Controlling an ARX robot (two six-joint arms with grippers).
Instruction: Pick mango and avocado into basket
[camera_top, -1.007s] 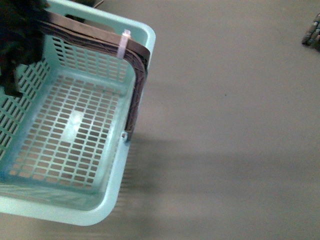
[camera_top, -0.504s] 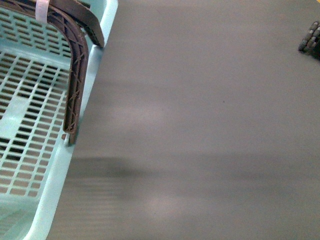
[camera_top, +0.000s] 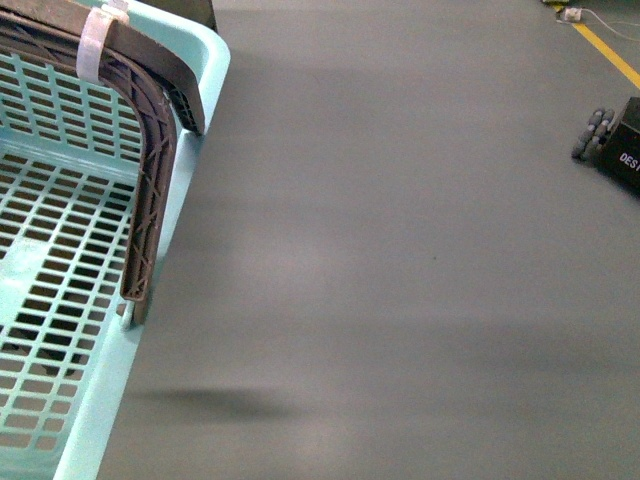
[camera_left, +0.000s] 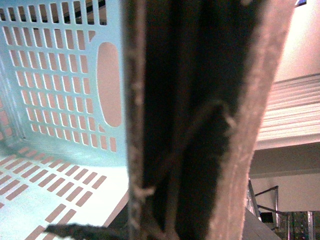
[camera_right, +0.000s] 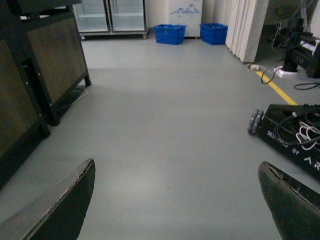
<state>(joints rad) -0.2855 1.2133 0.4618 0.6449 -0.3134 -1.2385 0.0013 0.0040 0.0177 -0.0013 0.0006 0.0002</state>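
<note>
Your basket (camera_top: 215, 70) shows at the left edge of the front view, its brown handle (camera_top: 150, 200) lying along the rim and bare grey floor (camera_top: 400, 250) to its right. Your left gripper (camera_left: 190, 120) fills its own camera just beside the basket's slotted wall; you cannot tell whether it grips anything. Your right gripper (camera_right: 176, 167) hangs spread wide, holding nothing, above the floor

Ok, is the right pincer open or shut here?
Open. In the right wrist view the right pincer has its two fingers wide apart, with only bare grey floor between them.
</note>
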